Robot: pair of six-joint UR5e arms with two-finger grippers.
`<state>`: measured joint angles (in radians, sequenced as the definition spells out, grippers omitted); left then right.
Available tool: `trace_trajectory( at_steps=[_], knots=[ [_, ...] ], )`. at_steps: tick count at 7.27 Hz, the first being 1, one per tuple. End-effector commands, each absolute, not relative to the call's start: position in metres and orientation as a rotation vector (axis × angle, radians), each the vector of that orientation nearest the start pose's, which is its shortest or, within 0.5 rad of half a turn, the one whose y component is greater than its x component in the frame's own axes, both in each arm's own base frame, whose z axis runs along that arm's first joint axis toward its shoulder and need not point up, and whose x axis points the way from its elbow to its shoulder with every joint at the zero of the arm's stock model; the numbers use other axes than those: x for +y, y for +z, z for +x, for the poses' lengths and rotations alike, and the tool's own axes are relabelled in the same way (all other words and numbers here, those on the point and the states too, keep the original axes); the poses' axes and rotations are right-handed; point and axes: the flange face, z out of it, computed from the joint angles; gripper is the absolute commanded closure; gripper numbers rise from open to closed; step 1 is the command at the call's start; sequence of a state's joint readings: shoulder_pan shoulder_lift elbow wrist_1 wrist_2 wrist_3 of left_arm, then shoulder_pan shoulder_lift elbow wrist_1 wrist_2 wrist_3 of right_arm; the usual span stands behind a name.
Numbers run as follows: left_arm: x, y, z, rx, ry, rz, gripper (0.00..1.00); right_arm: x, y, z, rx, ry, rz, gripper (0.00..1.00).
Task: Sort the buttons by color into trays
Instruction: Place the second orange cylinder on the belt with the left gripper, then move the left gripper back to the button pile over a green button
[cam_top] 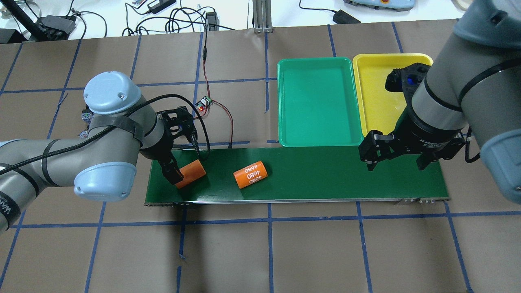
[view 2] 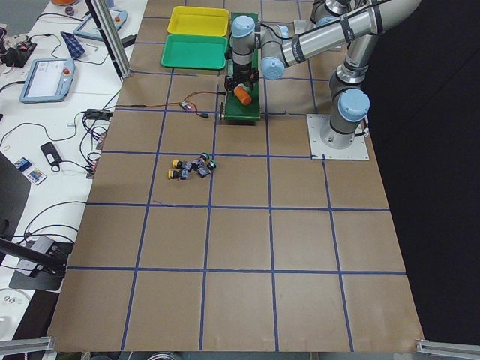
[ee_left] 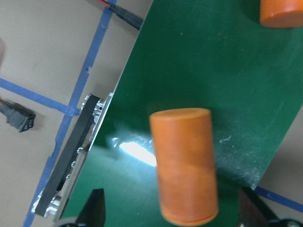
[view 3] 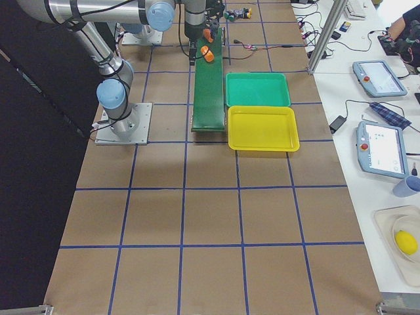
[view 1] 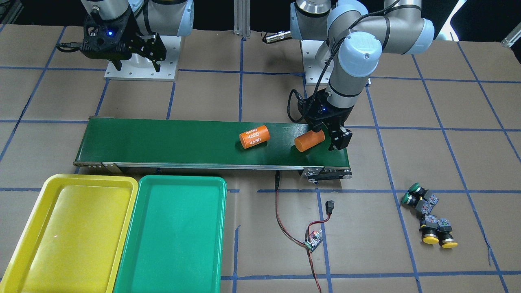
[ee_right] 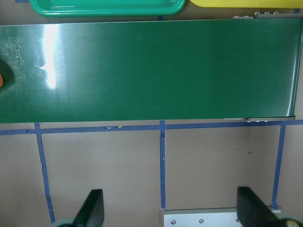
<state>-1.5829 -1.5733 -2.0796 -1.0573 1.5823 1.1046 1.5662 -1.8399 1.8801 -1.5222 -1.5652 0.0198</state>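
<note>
The buttons lie in a small heap on the brown table, two green-capped [view 1: 412,193] and two yellow-capped [view 1: 438,241]; in the exterior left view the heap of buttons [view 2: 192,166] sits well short of the belt. The yellow tray [view 1: 69,228] and green tray [view 1: 175,232] stand side by side, both empty. My left gripper [view 1: 321,138] is open, low over the belt end, straddling a plain orange cylinder [ee_left: 184,165] with gaps on both sides. My right gripper [cam_top: 397,165] hangs open and empty above the other end of the belt, near the yellow tray [cam_top: 378,93].
A long dark-green conveyor belt [view 1: 171,142] lies between the arms and the trays. A second orange cylinder [view 1: 255,136] printed "4680" rests mid-belt. A small circuit board [view 1: 313,240] with red and black wires lies on the table beside the green tray.
</note>
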Motion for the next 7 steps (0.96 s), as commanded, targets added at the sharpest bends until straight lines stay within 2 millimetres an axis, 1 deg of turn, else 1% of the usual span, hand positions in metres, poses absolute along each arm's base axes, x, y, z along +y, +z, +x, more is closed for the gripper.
trace_trajectory(
  at_steps=[1,2,3,4,5,6,7],
  knots=[
    [-0.452,0.342,-0.115,2.753,0.086,1.561,0.00,-0.370,0.448,0.132,3.134,0.142,0.036,0.00],
    [-0.469,0.360,-0.073,2.851,0.166,1.451,0.00,-0.370,0.448,0.132,3.133,0.142,0.039,0.00],
    [-0.490,0.354,-0.002,2.969,0.182,1.256,0.00,-0.370,0.448,0.132,3.134,0.140,0.041,0.00],
    [-0.506,0.341,0.059,3.058,0.158,1.135,0.00,-0.369,0.448,0.132,3.134,0.142,0.039,0.00],
    [-0.523,0.326,0.100,3.039,0.150,1.219,0.00,-0.369,0.448,0.132,3.134,0.144,0.039,0.00],
    [-0.547,0.313,0.127,2.989,0.099,1.244,0.00,-0.369,0.445,0.132,3.135,0.152,0.041,0.00],
    [-0.568,0.292,0.151,2.933,0.075,1.341,0.00,-0.368,0.445,0.132,3.135,0.154,0.039,0.00]
  ],
)
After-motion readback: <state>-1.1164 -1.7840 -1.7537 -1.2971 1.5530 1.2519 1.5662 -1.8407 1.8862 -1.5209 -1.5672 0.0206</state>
